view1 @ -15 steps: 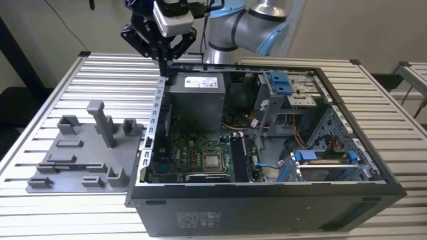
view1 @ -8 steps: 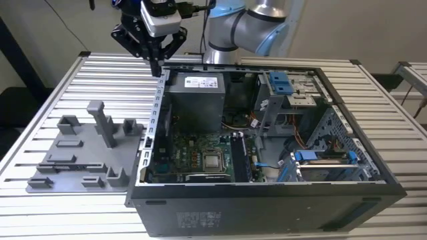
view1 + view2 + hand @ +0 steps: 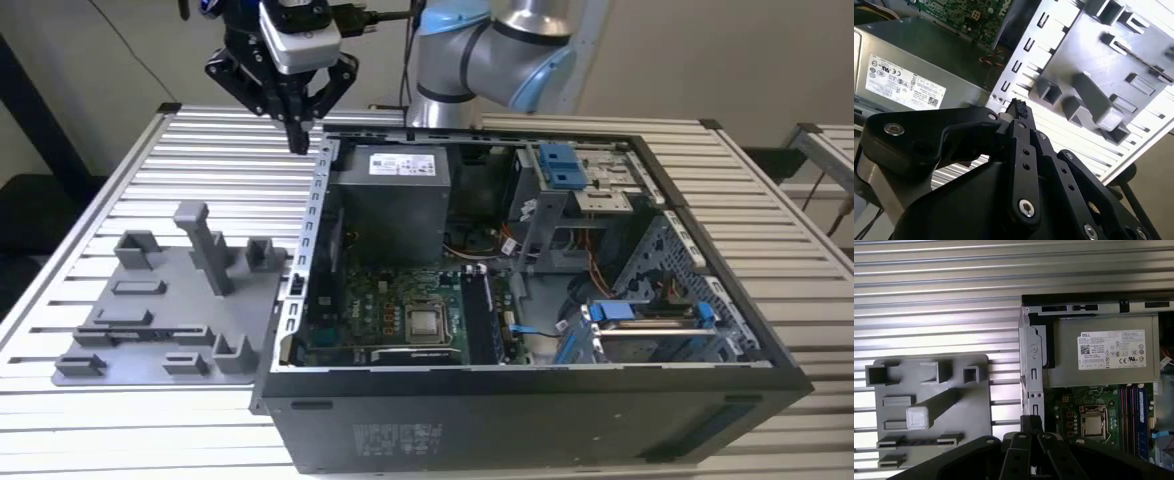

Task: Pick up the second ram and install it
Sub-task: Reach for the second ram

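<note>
The open computer case (image 3: 534,385) lies on its side on the ribbed metal table (image 3: 107,180) and holds a grey power supply (image 3: 387,200), a green motherboard (image 3: 380,300) with the processor (image 3: 427,322) in its socket, and drive cages with blue tabs (image 3: 567,165). The second ram (image 3: 503,318) appears as a thin dark blue stick seated upright in the long slots just beside the processor, with a small pale sticker on it in the first wrist view. The power supply bears a white label (image 3: 1111,350) crowded with print and marks, and the case front carries a block of pale print too small to make out. The gripper (image 3: 302,138) hangs above the table just outside the case's far corner wall, its fingers drawn together to a point with nothing between them. The grey fixture plate (image 3: 160,340), with its raised blocks and pockets, sits at the exterior view's left, close against the case wall, and bare ribbed table runs beyond it.
</note>
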